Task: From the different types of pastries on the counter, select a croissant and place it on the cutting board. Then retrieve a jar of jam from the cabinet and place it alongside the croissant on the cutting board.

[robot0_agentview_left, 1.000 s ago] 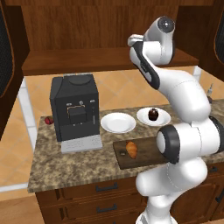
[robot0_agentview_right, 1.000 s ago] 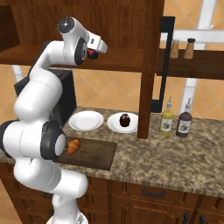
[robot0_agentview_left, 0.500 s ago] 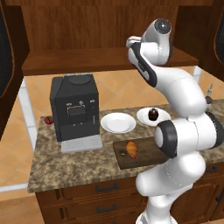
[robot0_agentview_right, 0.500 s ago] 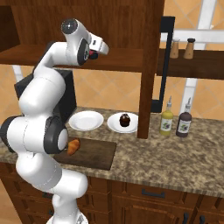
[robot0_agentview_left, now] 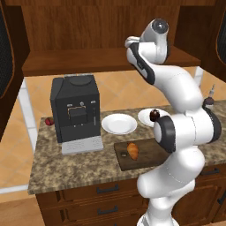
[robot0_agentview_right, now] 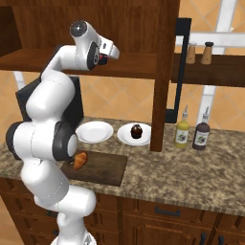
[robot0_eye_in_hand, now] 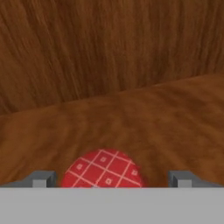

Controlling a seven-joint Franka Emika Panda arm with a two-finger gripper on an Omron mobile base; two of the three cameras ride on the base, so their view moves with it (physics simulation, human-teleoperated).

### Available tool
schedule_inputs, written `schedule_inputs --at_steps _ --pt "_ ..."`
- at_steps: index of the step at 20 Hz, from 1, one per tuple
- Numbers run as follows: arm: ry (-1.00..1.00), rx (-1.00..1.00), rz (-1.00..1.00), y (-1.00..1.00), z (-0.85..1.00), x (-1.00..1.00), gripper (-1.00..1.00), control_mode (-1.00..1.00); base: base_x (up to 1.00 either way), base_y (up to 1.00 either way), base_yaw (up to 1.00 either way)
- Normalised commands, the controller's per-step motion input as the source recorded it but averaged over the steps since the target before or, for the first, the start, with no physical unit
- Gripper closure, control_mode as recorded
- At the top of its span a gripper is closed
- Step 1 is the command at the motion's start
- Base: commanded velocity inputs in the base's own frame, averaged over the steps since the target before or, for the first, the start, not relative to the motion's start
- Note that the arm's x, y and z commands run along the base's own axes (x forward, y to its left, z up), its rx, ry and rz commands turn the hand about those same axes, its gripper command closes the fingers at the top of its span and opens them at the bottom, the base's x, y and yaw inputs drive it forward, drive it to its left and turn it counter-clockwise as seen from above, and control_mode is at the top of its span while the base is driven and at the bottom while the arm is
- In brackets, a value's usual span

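The jar of jam [robot0_eye_in_hand: 103, 168] is seen at the bottom centre of the hand view, its red checked lid lying between the fingertips [robot0_eye_in_hand: 40, 178] of the gripper [robot0_eye_in_hand: 111, 180], whose jaws are spread wide with nothing held. It stands on the cabinet [robot0_agentview_left: 88, 62] shelf, while the croissant [robot0_agentview_left: 132, 150] already rests on the cutting board [robot0_agentview_left: 150, 154] at lower centre of the left base view. The jar should be centred between the jaws before closing. No writing can be read.

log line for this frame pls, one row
phase: reaching for jar of jam on cabinet shelf | gripper: open, jar lid between fingertips, no grasp yet | croissant: on cutting board | chocolate pastry: on plate
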Motion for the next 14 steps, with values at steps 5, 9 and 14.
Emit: schedule_inputs --at_steps 5,9,14 --pt "0.01 0.0 0.0 0.04 -0.02 0.18 -1.0 -1.0 0.0 0.0 0.0" --pt "0.01 0.0 0.0 0.0 -0.02 0.14 -1.0 -1.0 0.0 0.0 0.0" --pt "0.0 0.01 0.0 0.0 -0.02 0.0 -1.0 -1.0 0.0 0.0 0.0"
